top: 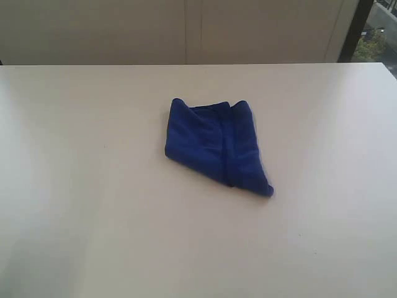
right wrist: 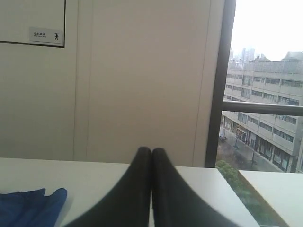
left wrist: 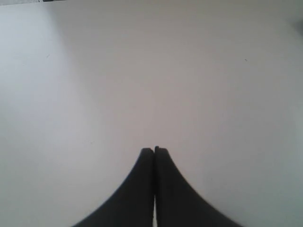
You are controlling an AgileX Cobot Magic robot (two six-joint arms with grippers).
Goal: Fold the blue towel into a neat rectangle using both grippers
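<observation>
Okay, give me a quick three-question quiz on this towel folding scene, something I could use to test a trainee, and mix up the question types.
1. True or false: the blue towel on the table already forms a neat rectangle.
2. Pick one. The jaws of the left gripper and the right gripper are: A) both open; B) both shut, holding nothing; C) both shut on the towel.
3. Short answer: which wrist view shows a corner of the towel?

Key: 1 false, it is a lumpy fold tapering to a point. 2 B. 3 the right wrist view.
</observation>
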